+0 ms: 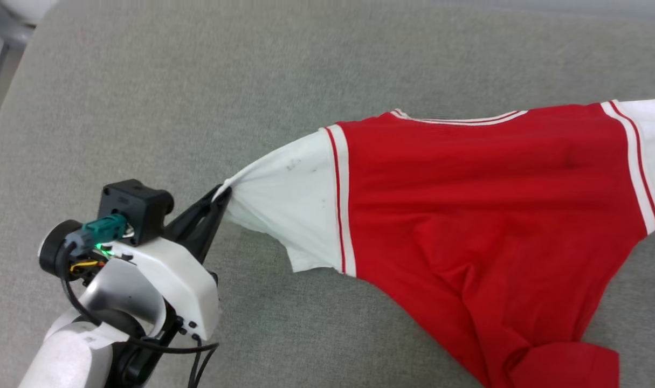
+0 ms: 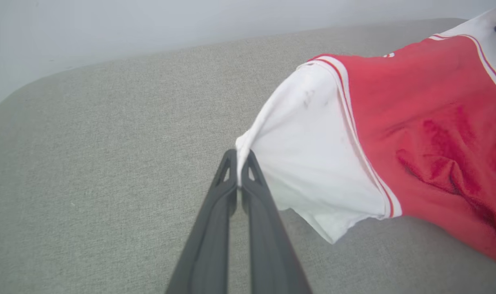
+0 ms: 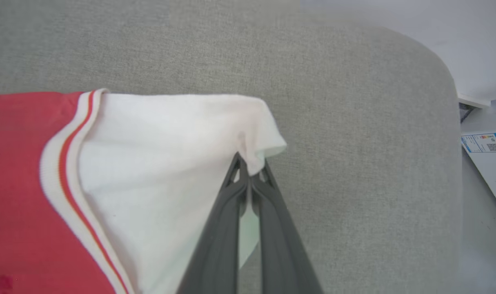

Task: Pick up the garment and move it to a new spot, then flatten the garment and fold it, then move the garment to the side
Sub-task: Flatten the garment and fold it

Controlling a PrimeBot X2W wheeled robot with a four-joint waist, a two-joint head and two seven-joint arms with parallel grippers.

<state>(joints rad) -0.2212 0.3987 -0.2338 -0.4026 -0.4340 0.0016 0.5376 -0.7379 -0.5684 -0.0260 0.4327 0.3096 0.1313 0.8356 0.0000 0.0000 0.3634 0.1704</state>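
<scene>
Nearest me, the left pincer [image 1: 219,196] is clamped on the cuff of 1 white sleeve [image 1: 289,199]. From it the garment [image 1: 467,205] stretches away rightward, sleeve to sleeve, across the grey surface [image 1: 198,81]. The right pincer [image 3: 250,161] is pinched shut on the other sleeve [image 3: 162,155].

My left arm [image 1: 160,285] angles up from the head view's lower left, left pincer [image 1: 222,195] pinched tight on the garment [image 1: 467,188]; my right pincer [image 3: 250,165] clamps it too.
</scene>
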